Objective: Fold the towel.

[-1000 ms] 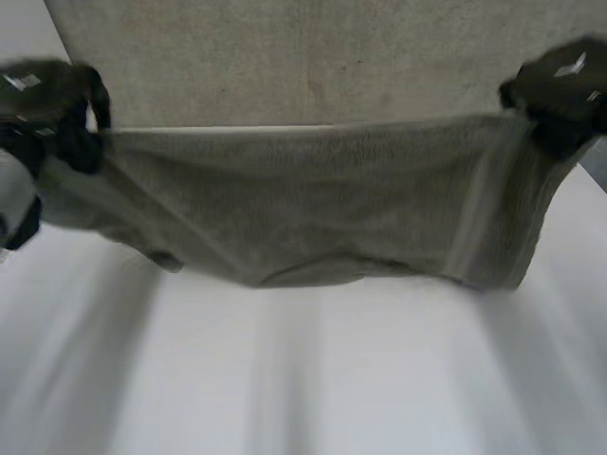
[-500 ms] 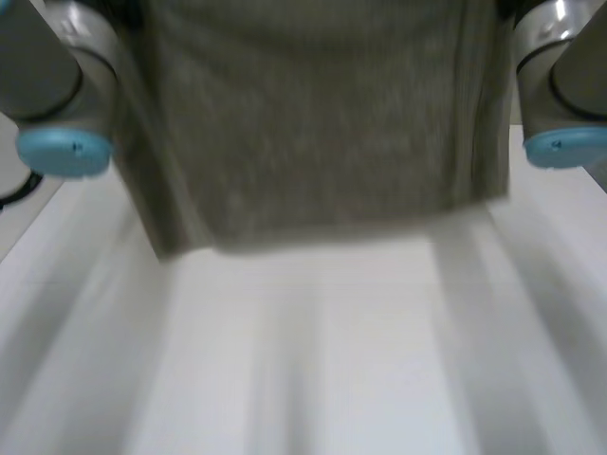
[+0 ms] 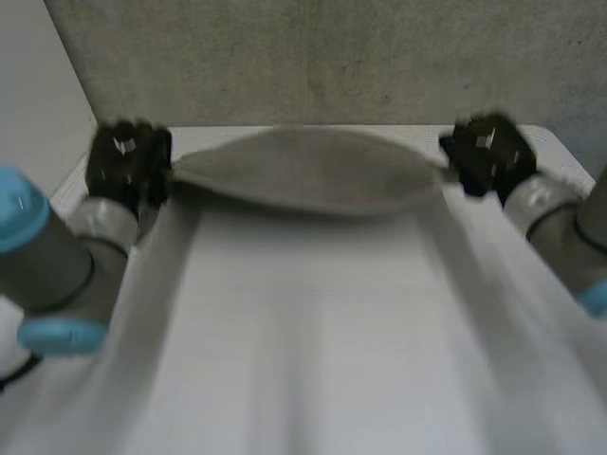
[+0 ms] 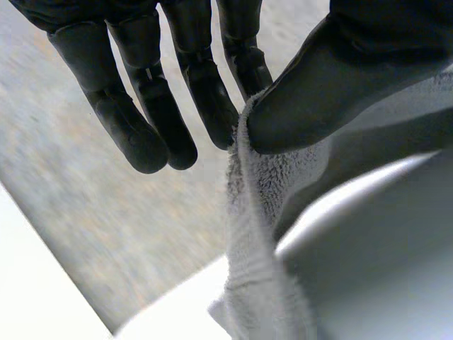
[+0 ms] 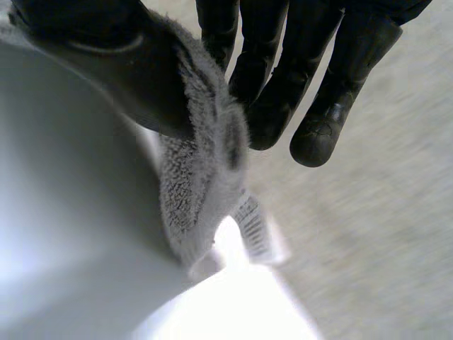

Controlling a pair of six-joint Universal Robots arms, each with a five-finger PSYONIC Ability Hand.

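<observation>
A grey-green towel point(image 3: 308, 171) hangs stretched between my two hands near the table's far edge, sagging in a shallow bow just above the white surface. My left hand point(image 3: 128, 161) pinches the towel's left end; in the left wrist view the thumb point(image 4: 340, 78) presses the terry cloth point(image 4: 258, 212) against the fingers point(image 4: 141, 106). My right hand point(image 3: 488, 152) pinches the right end; in the right wrist view its thumb point(image 5: 113, 57) clamps the cloth point(image 5: 205, 177), and a white care label point(image 5: 255, 230) dangles below.
The white table point(image 3: 313, 341) stretches toward the camera from the towel. A grey speckled wall point(image 3: 322, 57) stands right behind the table's far edge. Both forearms point(image 3: 57, 256) flank the table's sides.
Both hands have lowered the towel toward the table. The cloth hung as a broad sheet before and is now a narrow band.
</observation>
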